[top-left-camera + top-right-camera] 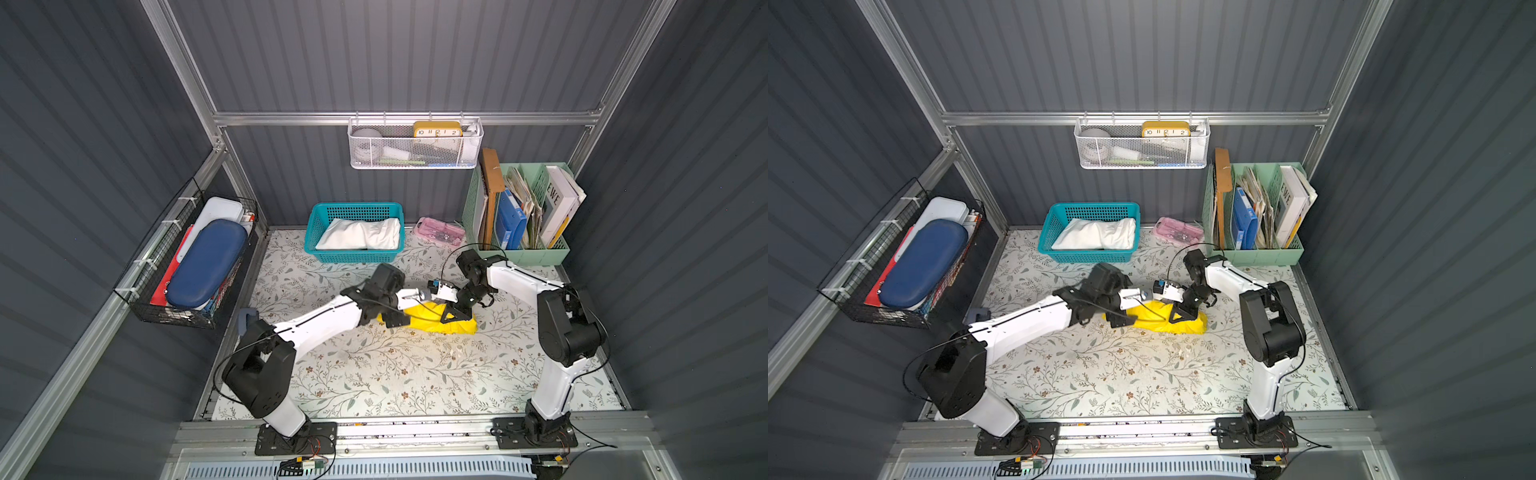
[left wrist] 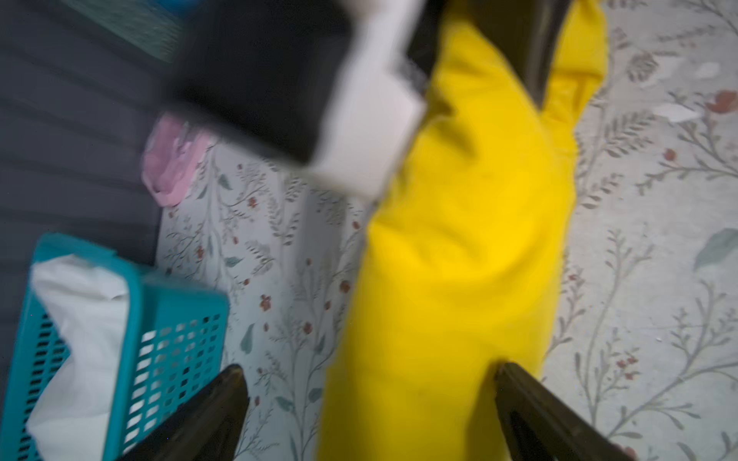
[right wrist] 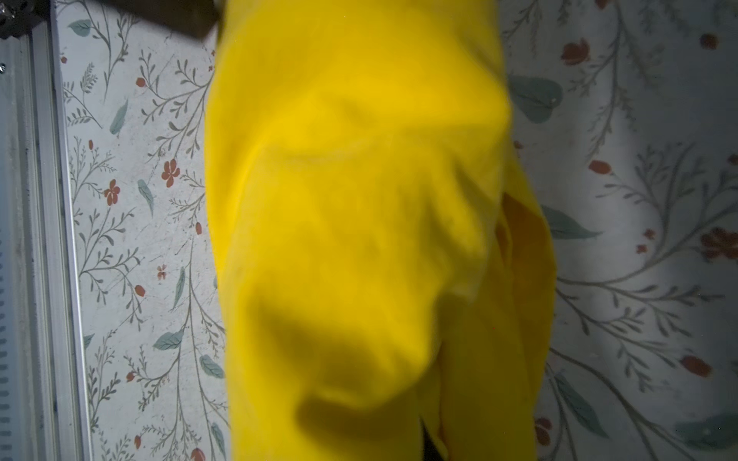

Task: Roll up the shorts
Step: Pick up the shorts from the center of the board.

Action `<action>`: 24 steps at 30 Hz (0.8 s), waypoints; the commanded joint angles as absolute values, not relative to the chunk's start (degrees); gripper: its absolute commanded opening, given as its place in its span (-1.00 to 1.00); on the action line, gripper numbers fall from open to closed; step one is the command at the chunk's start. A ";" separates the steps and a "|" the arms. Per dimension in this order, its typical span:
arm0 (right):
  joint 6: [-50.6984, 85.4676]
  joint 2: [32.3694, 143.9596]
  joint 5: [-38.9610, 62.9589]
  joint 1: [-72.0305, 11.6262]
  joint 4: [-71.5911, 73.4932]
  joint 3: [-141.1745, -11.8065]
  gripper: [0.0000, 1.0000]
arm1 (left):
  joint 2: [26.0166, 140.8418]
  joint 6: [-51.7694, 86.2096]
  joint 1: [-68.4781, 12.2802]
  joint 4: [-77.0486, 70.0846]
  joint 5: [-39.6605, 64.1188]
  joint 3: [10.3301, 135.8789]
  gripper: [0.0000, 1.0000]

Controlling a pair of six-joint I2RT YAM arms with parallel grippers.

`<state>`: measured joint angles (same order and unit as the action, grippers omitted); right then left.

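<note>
The yellow shorts (image 1: 436, 323) lie folded into a long strip on the desk (image 1: 395, 374), left gripper (image 2: 369, 369) spread wide astride one end, right gripper (image 1: 456, 315) seemingly pinching the other, white shorts (image 1: 361, 235) bundled in the teal basket (image 1: 312, 245), so the rolling up is still left.

Pretty blurry; left gripper (image 2: 369, 369) has its jaws spread wide, with the folded yellow shorts (image 2: 459, 259) lying between them on the floral mat (image 2: 659, 239); teal basket (image 2: 175, 303) holds white shorts (image 2: 80, 319); pink case (image 2: 167, 159) sits by the wall.
</note>
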<state>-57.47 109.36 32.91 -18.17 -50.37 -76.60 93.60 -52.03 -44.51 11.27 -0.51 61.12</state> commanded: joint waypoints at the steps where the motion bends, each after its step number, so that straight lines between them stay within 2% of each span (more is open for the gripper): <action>1: -54.66 111.25 34.72 -17.93 -57.84 -78.02 -1.00 | 93.88 -56.49 -46.45 5.34 -3.80 59.36 0.99; 8: -53.79 114.10 36.12 -17.40 -60.18 -80.33 -1.00 | 93.17 -56.42 -49.30 2.39 0.03 58.18 1.00; 20: -54.91 114.47 39.02 -16.25 -60.56 -80.54 -1.00 | 102.48 -53.92 -49.99 3.00 3.35 60.62 0.99; 24: -55.43 113.97 38.76 -16.03 -60.07 -80.05 -1.00 | 104.91 -53.58 -49.75 -0.11 1.24 60.32 1.00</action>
<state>-54.85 113.65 37.08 -16.36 -58.15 -79.83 103.26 -55.05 -49.89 0.21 1.19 59.75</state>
